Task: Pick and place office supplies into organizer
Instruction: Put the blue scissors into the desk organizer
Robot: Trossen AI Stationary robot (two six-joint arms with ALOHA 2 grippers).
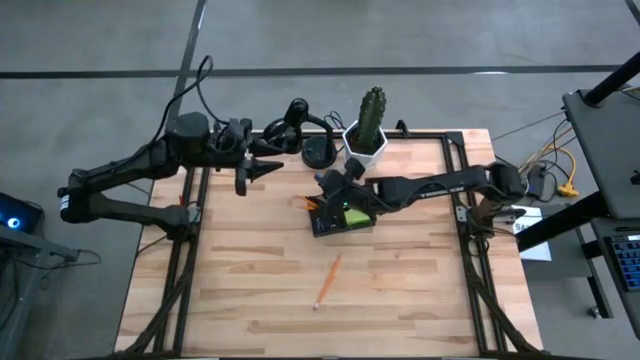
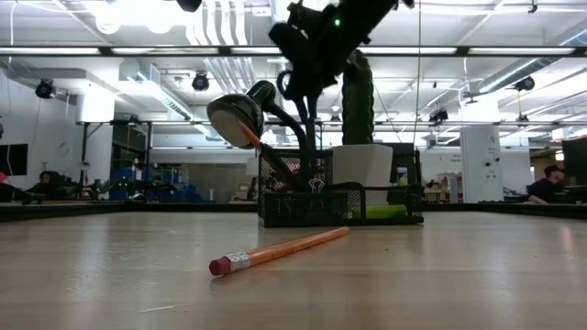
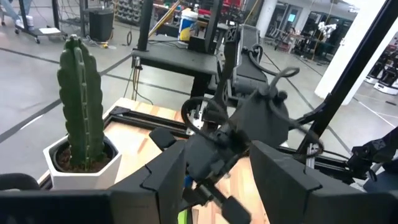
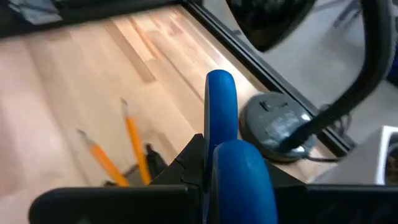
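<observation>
The dark organizer (image 1: 338, 226) stands mid-table, with a lime-green sticky pad (image 1: 352, 214) and orange pencils (image 4: 134, 146) in it; the pencils lean out toward the left. My right gripper (image 1: 337, 190) hovers just above it, shut on blue-handled scissors (image 4: 221, 118) whose blades are hidden. One more orange pencil (image 1: 327, 280) lies flat on the table nearer the front edge. My left gripper (image 1: 262, 170) waits level at the far left, open, with nothing between its fingers. My right gripper holds the scissors by their blue handle (image 4: 219, 134), which sits between the two dark fingers and sticks out past them. The fingers slant downward from the table's right side. The scissors are clear of the table, and the gripper hides the rest of them.
A black desk lamp (image 1: 300, 135) and a cactus in a white pot (image 1: 371, 118) stand at the far edge just behind the organizer. The lamp's round base (image 4: 277, 127) is close to my right gripper. Bare wood stretches across the near half of the table around the loose pencil.
</observation>
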